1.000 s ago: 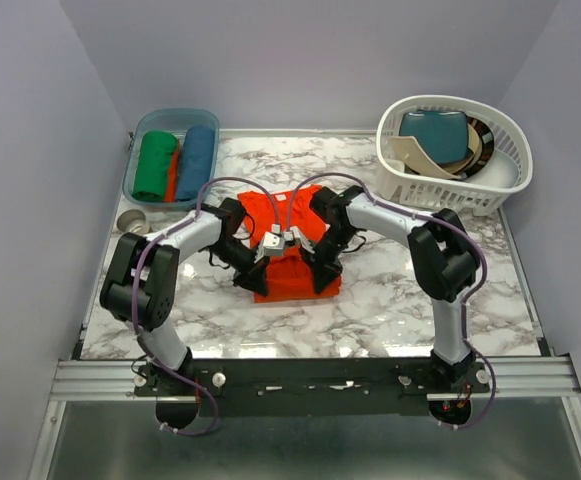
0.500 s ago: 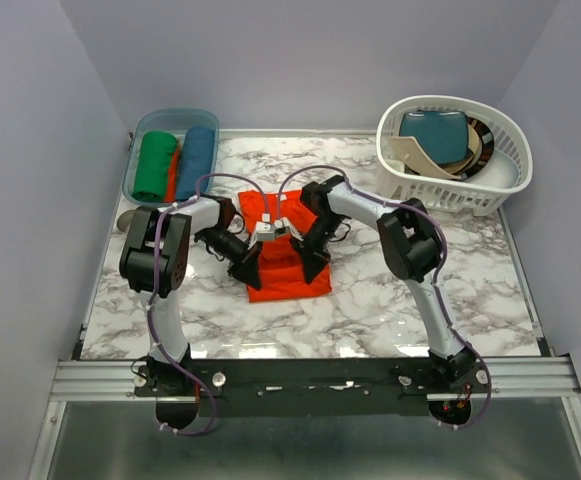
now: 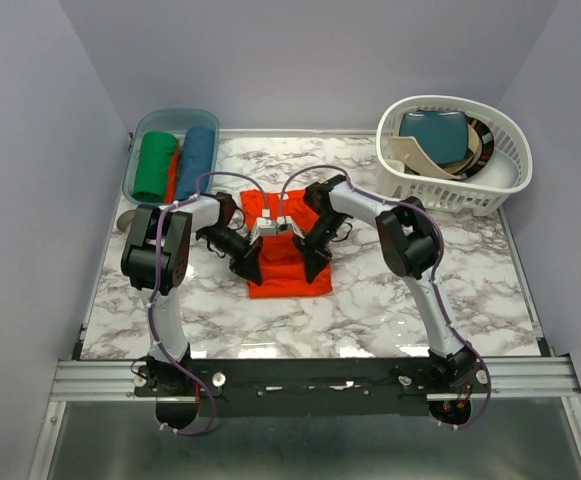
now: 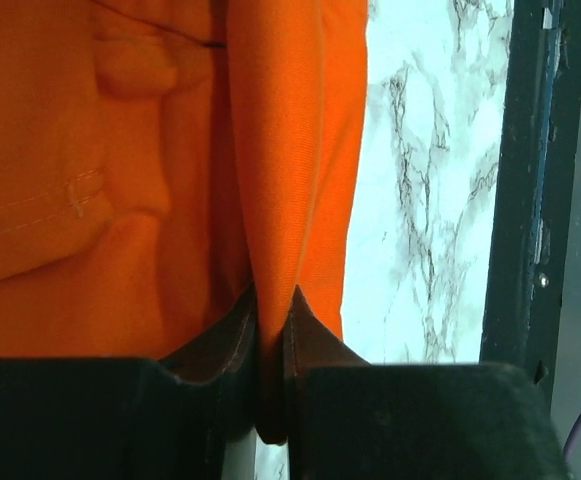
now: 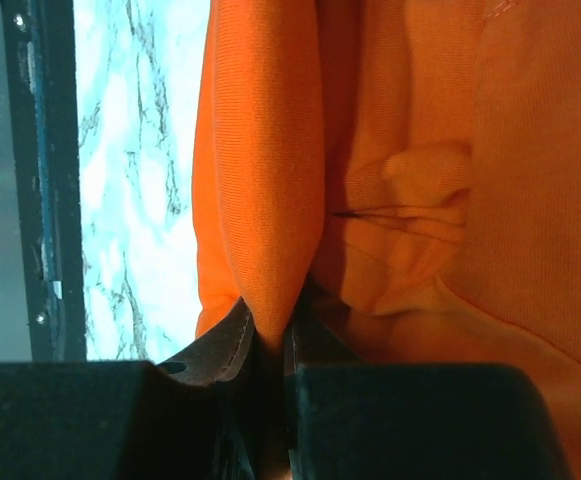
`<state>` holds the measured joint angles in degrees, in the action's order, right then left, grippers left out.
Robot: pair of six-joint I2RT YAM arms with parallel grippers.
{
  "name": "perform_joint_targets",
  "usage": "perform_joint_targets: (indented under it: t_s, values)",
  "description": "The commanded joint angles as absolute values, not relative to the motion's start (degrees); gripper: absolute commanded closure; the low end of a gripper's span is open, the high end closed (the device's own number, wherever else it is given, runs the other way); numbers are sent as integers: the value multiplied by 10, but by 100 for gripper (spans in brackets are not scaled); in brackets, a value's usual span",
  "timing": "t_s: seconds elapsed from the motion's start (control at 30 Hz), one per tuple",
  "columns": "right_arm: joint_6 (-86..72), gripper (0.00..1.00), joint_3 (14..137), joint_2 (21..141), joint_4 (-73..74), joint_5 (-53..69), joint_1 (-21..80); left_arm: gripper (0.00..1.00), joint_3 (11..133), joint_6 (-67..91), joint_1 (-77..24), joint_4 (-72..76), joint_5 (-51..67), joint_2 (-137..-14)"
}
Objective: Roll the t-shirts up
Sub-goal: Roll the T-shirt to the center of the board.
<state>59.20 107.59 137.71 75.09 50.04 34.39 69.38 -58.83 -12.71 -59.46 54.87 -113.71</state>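
— Both grippers bite cloth: the left gripper (image 4: 275,310) pinches one edge fold of the orange t-shirt (image 3: 288,280), the right gripper (image 5: 267,325) the opposite one.

— It lies in the middle of the table (image 3: 400,300), partly folded. If the arms pull unevenly, a thin fold could slip free or the roll go crooked.

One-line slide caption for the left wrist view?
Left hand pinching a fold of the orange-red t-shirt, marble table alongside.
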Motion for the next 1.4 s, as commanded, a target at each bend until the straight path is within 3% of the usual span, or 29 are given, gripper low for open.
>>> perform_joint_targets:
  t_s: [0.0, 0.17, 0.43, 0.53, 0.57, 0.67, 0.77, 1.03, 1.23, 1.37]
  values:
    - [633, 79, 1036, 1390, 874, 401, 345, 77, 688, -520, -110, -536, 470, -1135]
    - [599, 75, 1060, 1412, 874, 396, 345, 60, 636, -472, -92, -489, 418, -1019]
    - [519, 77, 1121, 1472, 874, 382, 345, 46, 567, -501, -84, -483, 369, -797]
    - [505, 77, 1135, 1484, 874, 376, 345, 34, 486, -483, -135, -375, 338, -673]
    - [503, 77, 1136, 1485, 874, 374, 345, 21, 461, -479, -148, -343, 327, -608]
    - [499, 77, 1140, 1489, 874, 373, 345, 6, 338, -477, -225, -200, 302, -486]
    - [496, 77, 1142, 1490, 874, 371, 345, 1, 243, -506, -316, -121, 271, -418]
    - [480, 76, 1150, 1502, 875, 366, 345, 6, 94, -575, -447, 56, 161, -423]
    - [488, 76, 1146, 1498, 874, 370, 345, 18, 94, -598, -464, 97, 133, -526]
    - [490, 76, 1144, 1496, 874, 371, 345, 33, 102, -614, -467, 96, 119, -582]
